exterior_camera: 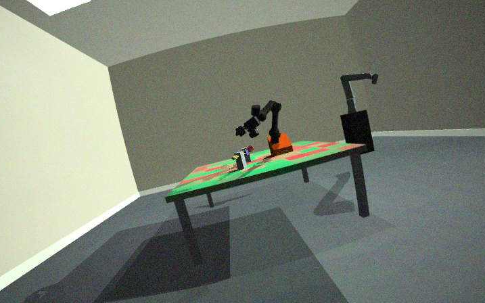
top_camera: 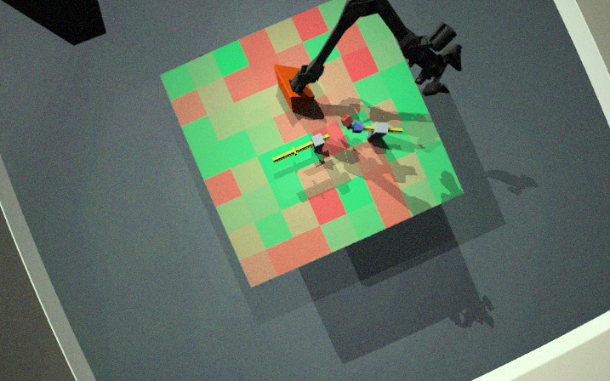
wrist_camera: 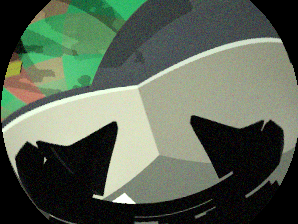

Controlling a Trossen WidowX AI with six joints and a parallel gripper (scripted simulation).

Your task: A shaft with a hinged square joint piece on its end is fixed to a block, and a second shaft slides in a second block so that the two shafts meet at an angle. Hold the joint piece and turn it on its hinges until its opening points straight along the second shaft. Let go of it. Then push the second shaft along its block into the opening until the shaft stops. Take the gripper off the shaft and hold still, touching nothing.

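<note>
A yellow shaft (top_camera: pixel 396 130) runs through a grey block (top_camera: pixel 380 127). The joint piece at its left end has a blue part (top_camera: pixel 357 127) (exterior_camera: pixel 247 152) and a red part (top_camera: pixel 346 121) (exterior_camera: pixel 249 148). The red part is angled up and left in the top view. The second yellow shaft (top_camera: pixel 283 156), with a small crosspiece, passes through another grey block (top_camera: pixel 317 140). Its right end stands apart from the red part. Whether the opening lines up is too small to tell. My gripper (top_camera: pixel 447 73) (wrist_camera: pixel 155 122) is open and empty, raised and well clear of both shafts.
The orange base (top_camera: pixel 285 85) (exterior_camera: pixel 281 143) stands behind the blocks on the patchwork table (top_camera: pixel 230 186) (exterior_camera: pixel 297 159). The arm reaches out beyond the table's right edge in the top view. A black stand (exterior_camera: pixel 357 131) with another arm is off the table's far end.
</note>
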